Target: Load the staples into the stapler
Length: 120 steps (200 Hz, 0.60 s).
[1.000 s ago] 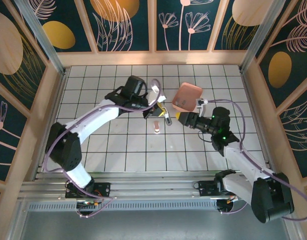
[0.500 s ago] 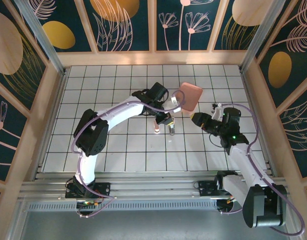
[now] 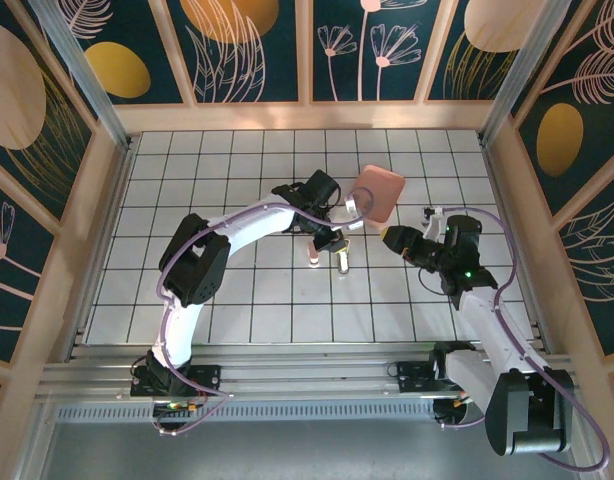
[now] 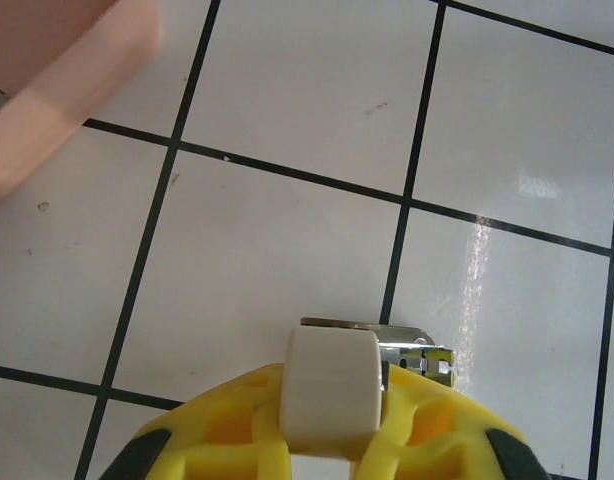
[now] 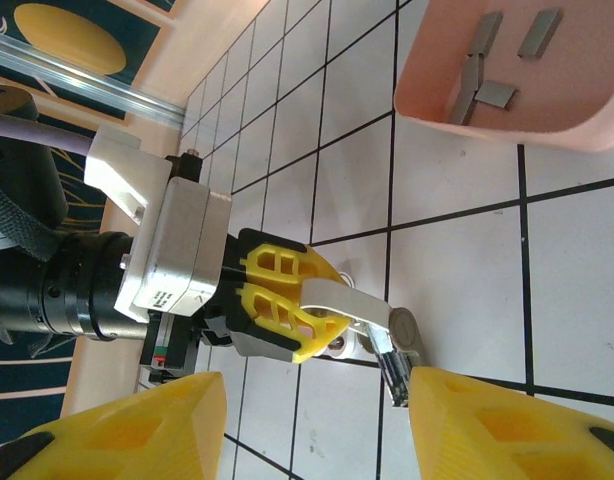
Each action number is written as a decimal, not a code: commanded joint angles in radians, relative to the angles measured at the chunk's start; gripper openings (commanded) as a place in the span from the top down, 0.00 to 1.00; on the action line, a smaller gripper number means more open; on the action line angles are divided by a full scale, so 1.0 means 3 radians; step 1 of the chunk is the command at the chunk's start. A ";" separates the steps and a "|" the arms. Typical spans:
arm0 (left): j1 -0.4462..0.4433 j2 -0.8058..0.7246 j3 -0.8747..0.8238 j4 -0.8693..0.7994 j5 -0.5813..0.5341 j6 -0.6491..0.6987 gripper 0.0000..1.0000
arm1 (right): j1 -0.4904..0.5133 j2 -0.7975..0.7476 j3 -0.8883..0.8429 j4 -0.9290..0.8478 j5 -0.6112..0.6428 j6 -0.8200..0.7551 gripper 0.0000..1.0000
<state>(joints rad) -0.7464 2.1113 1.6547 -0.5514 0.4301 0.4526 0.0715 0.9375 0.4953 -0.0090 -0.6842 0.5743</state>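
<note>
The left gripper (image 5: 322, 305) pinches the stapler (image 5: 362, 303) by its lid, apparently to bare the channel; the right gripper (image 3: 390, 237), fingers spread, hovers at 3 o'clock, with staples (image 5: 484, 93) in the tray (image 5: 547, 125) at 1 o'clock.

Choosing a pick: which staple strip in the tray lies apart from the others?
The staple strip rightmost in the right wrist view; the other three cluster.

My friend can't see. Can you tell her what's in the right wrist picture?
The yellow-fingered left gripper pinches the small stapler, with the white tiled floor behind it. Nearer the camera, the right gripper is open and empty. A pink tray at the top right holds silver staples.
</note>
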 commanded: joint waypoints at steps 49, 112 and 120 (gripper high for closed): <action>-0.0002 0.0070 -0.0029 0.0220 -0.0055 0.0034 0.69 | -0.0023 -0.0042 -0.0018 -0.0045 -0.0046 -0.0076 0.48; 0.0006 -0.0089 -0.0003 0.0253 -0.0100 -0.0109 0.39 | 0.0022 -0.0034 0.0126 -0.0252 0.0124 -0.0140 0.48; 0.0020 -0.0150 -0.0017 0.0295 -0.0101 -0.0194 0.35 | 0.0055 -0.0015 0.0192 -0.0343 0.0223 -0.0181 0.48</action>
<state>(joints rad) -0.7464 2.1193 1.6547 -0.4961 0.4042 0.4458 0.0723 0.9375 0.4957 -0.0410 -0.6750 0.5663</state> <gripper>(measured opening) 0.602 0.518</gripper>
